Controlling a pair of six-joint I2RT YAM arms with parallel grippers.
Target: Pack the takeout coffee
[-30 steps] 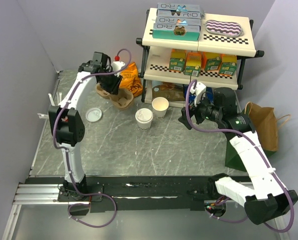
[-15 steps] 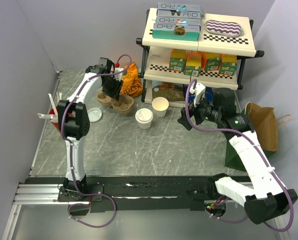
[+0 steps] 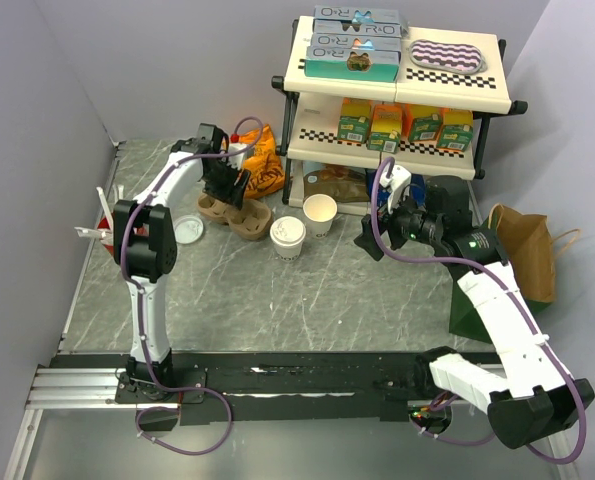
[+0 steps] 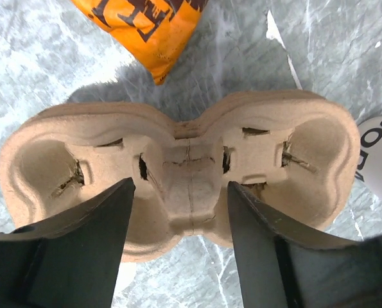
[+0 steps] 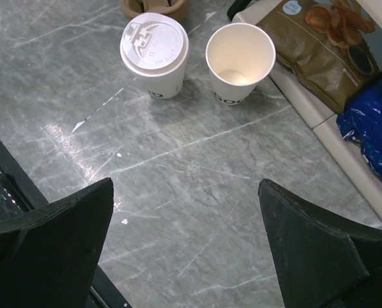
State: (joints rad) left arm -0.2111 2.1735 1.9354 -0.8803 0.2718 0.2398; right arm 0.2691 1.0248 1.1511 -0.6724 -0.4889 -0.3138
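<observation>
The lidded coffee cup (image 3: 287, 238) stands just right of the pulp carrier (image 3: 235, 212). It looks light and crushable, so pinch its wall gently below the lid. Your left gripper (image 4: 178, 199) hangs open over the carrier; your right gripper (image 5: 184, 186) is open and empty, further right.

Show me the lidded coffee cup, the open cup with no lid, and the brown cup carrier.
lidded coffee cup (image 5: 154, 45): right wrist view, on its white lid.
open cup (image 5: 239, 76): right wrist view, on its inside bottom.
brown cup carrier (image 4: 189, 186): left wrist view, on the middle bridge between the wells.
</observation>
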